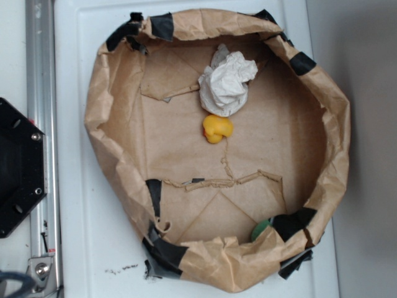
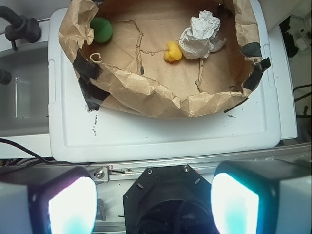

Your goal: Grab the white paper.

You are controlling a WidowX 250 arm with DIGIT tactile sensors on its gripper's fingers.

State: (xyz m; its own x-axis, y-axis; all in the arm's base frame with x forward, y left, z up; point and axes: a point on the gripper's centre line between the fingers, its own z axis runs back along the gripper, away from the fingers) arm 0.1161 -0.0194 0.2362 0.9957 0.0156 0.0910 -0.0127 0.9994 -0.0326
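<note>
The white paper [image 1: 226, 82] is a crumpled white-grey wad lying inside the large brown paper bag [image 1: 111, 118], near its far rim. In the wrist view the white paper [image 2: 201, 36] sits at the upper right. A yellow rubber duck [image 1: 217, 128] lies right beside it, also seen in the wrist view [image 2: 172, 51]. My gripper [image 2: 153, 204] is open and empty, its two pale fingertips [image 2: 72, 207] far apart at the bottom of the wrist view, well away from the bag above the robot's black base. The gripper does not show in the exterior view.
The bag stands open on a white plastic lid [image 1: 80, 248]. A green ball [image 1: 260, 230] lies in the bag by the near rim, also in the wrist view [image 2: 101, 29]. Black tape patches [image 1: 162, 26] mark the bag. A metal rail [image 1: 38, 74] and the black base [image 1: 18, 167] are at the left.
</note>
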